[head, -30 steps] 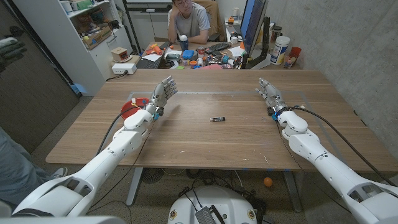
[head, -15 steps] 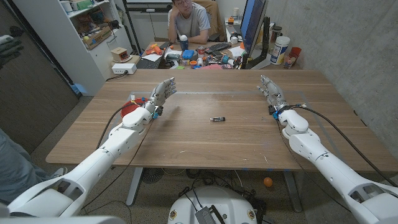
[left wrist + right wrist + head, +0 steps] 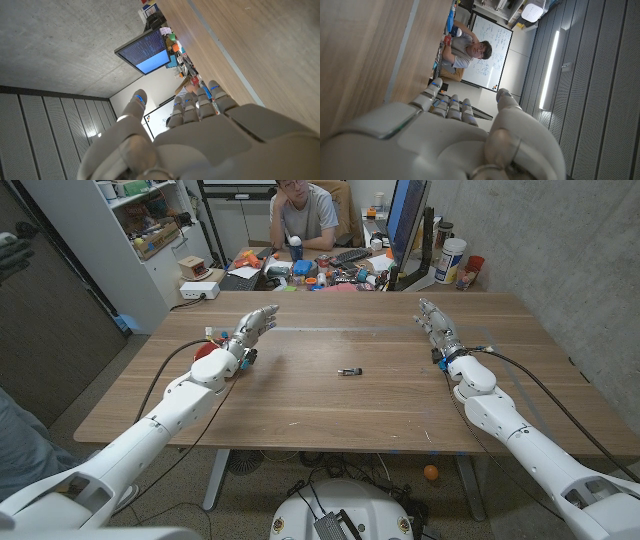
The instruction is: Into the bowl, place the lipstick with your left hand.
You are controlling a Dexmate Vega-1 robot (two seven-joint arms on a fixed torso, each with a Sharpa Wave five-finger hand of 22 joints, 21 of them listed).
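A small dark lipstick [image 3: 349, 371] lies on its side near the middle of the wooden table [image 3: 330, 415]. At the left of the table sits a red bowl [image 3: 204, 353], mostly hidden behind my left wrist. My left hand [image 3: 250, 330] hovers just right of the bowl and well left of the lipstick, fingers spread and stretched toward the far edge, holding nothing. The left wrist view shows the palm side of that hand [image 3: 200, 140] with its fingers extended. My right hand [image 3: 437, 327] stands open at the right side of the table, its palm side seen in the right wrist view.
A person [image 3: 303, 210] sits behind the table's far edge at a cluttered desk [image 3: 320, 272] with a monitor [image 3: 408, 215]. A white box [image 3: 200, 289] and shelves [image 3: 150, 225] stand at the far left. A black cable [image 3: 165, 372] runs along my left arm.
My left arm has swung to the left, so the forearm now covers more of the red bowl and the fingers slant toward the far right. The lipstick and right hand have stayed put.
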